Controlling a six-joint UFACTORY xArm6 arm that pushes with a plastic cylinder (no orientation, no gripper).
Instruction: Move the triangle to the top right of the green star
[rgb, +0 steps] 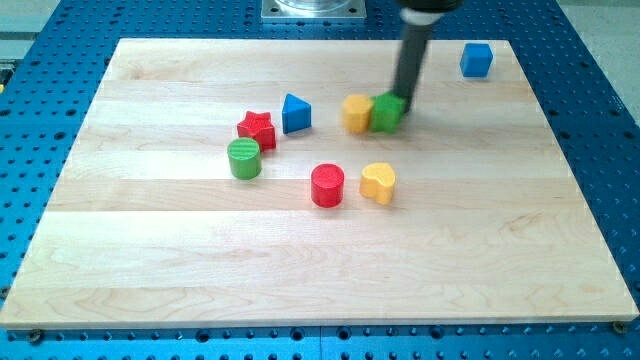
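Far off to the view's left of my tip we find the green cylinder (243, 159), the red star (257, 128) touching it, then the blue triangle (295, 113). Lower down, the red cylinder (327, 186) and yellow heart (378, 182). The yellow block (356, 113) presses against the green star (386, 113), and my tip (405, 103), a bare rod with no jaws, touches that star's right edge. Rightward: the blue cube (477, 60).
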